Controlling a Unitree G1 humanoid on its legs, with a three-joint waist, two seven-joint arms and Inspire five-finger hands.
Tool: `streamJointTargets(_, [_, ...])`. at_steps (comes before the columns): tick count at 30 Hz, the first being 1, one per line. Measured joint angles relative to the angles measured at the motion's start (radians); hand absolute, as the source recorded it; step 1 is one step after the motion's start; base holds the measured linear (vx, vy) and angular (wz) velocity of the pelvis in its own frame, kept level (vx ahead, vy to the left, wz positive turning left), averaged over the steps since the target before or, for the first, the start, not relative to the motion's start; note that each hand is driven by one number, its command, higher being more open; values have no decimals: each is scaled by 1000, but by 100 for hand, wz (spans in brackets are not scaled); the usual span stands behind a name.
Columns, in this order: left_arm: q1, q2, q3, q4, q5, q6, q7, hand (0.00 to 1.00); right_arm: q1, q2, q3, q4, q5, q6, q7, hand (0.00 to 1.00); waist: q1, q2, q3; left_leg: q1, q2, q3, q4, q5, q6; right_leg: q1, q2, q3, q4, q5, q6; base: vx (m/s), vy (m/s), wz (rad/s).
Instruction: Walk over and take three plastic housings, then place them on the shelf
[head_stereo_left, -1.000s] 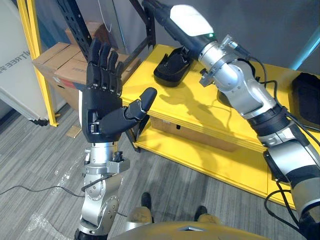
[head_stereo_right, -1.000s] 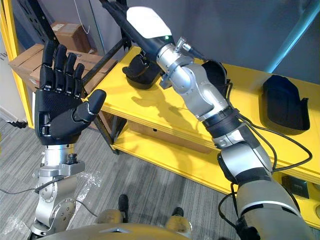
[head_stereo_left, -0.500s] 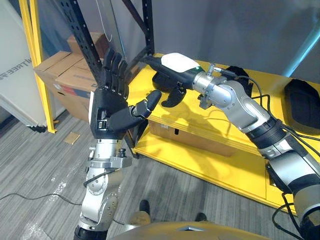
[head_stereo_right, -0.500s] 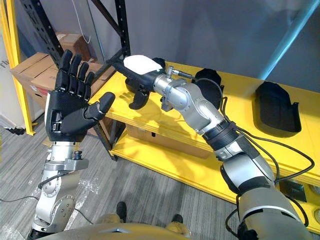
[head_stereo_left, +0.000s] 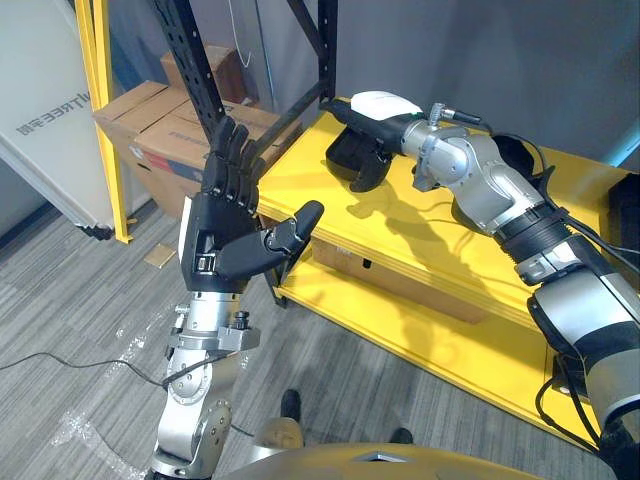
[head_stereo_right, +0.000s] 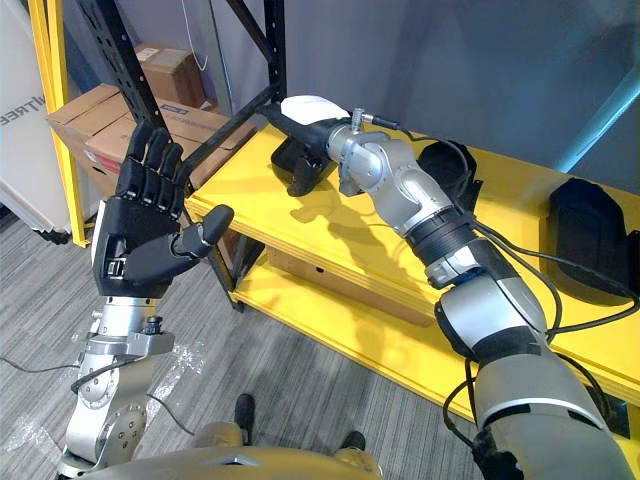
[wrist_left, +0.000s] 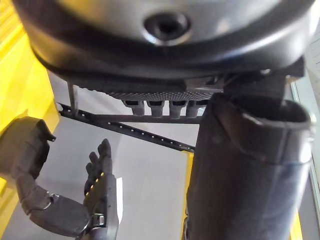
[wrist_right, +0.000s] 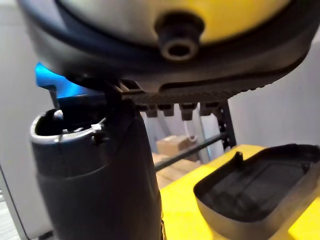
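Three black plastic housings lie on the yellow shelf (head_stereo_left: 400, 225). The nearest housing (head_stereo_left: 343, 160) is at the shelf's left end. My right hand (head_stereo_left: 378, 118) hovers just over it, open, fingers straight and thumb hanging down in front of it, not gripping. The right wrist view has that housing (wrist_right: 260, 192) just past the thumb (wrist_right: 100, 180). A second housing (head_stereo_right: 452, 165) sits behind my right forearm, a third (head_stereo_right: 590, 240) at the far right. My left hand (head_stereo_left: 222, 235) is raised open, away from the shelf, holding nothing.
Cardboard boxes (head_stereo_left: 160, 115) stand on the floor at the left behind a black rack upright (head_stereo_left: 190, 60) and a yellow post (head_stereo_left: 105, 100). A white board (head_stereo_left: 40, 130) leans at the far left. The shelf has a lower yellow level (head_stereo_left: 430, 320).
The camera has shifted. My right hand has come down from high above the shelf to just over the left housing. The left hand stays raised and open.
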Motion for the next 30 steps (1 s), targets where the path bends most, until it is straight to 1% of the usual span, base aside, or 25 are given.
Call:
streamJointTargets(1, [0, -1, 0, 0, 2, 0, 2, 100, -10, 0, 2, 15, 0, 0, 0, 100, 0, 2, 5, -5, 1, -1, 0, 2, -1, -7, -1, 0, 6, -1, -1, -45, -8, 4])
streamJointTargets(2, [-2, -2, 0, 0, 19, -1, 6, 100, -43, 0, 4, 51, 0, 1, 0, 100, 0, 11, 34, -5, 2, -3, 0, 4, -1, -15, -3, 0, 27, -10, 1, -59, -10, 2])
streamJointTargets(5, [-3, -3, 0, 0, 21, -7, 7, 100, -89, -1, 5, 86, -10, 1, -2, 100, 2, 23, 68, -27, 3, -6, 0, 0, -12, -48, -9, 1, 55, -15, 0, -79, 0, 2])
streamJointTargets(7, [-7, -3, -1, 0, 23, -23, 12, 100, -130, -1, 6, 106, -35, -6, -4, 100, 2, 37, 110, -47, 1, -6, 0, 2, -16, -80, -18, 3, 82, -16, -1, -94, 8, 1])
streamJointTargets(11, [-12, -3, 0, 0, 25, -43, 32, 100, -137, -1, 10, 150, -36, -9, -5, 100, 9, 40, 139, -75, -1, -12, 0, 8, -14, -113, -23, 2, 101, -18, -3, -28, -9, 4])
streamJointTargets(13, [-22, -3, 1, 0, 25, -48, 40, 100, -138, -3, 17, 173, -37, -8, -5, 100, 10, 41, 159, -76, -2, -16, 0, 12, -16, -123, -30, 1, 126, -32, -3, 10, -26, 4])
streamJointTargets(16, [-38, -3, 0, 0, 25, -59, 45, 100, -149, -8, 26, 191, -37, -8, -3, 100, 9, 39, 177, -80, -5, -20, 1, 16, -12, -145, -42, 2, 175, -58, -5, 24, -38, 5])
streamJointTargets(17, [-38, -3, 1, 0, 25, -63, 47, 100, -152, -10, 26, 191, -37, -9, -1, 100, 9, 38, 178, -82, -5, -20, 3, 21, -6, -150, -44, 2, 182, -62, -3, 35, -46, 2])
streamJointTargets(19, [-38, -3, 0, 0, 25, -64, 49, 100, -170, -23, 29, 192, -37, -27, 2, 100, 9, 38, 180, -87, -7, -22, 4, 34, 3, -167, -53, 3, 213, -77, 1, 55, -66, 4])
streamJointTargets(24, [-45, -4, 0, -1, 25, -66, 50, 100, -194, -50, 36, 192, -37, -53, 4, 100, 10, 39, 214, -74, -5, -24, 4, 36, 3, -168, -58, 4, 250, -102, -2, 21, -59, 1])
streamJointTargets(30, [-49, -4, -1, -1, 25, -66, 40, 100, -194, -50, 38, 192, -39, -69, 23, 100, 8, 38, 215, -69, -2, -24, 4, 36, 2, -173, -61, 5, 273, -117, -5, 2, -43, 0])
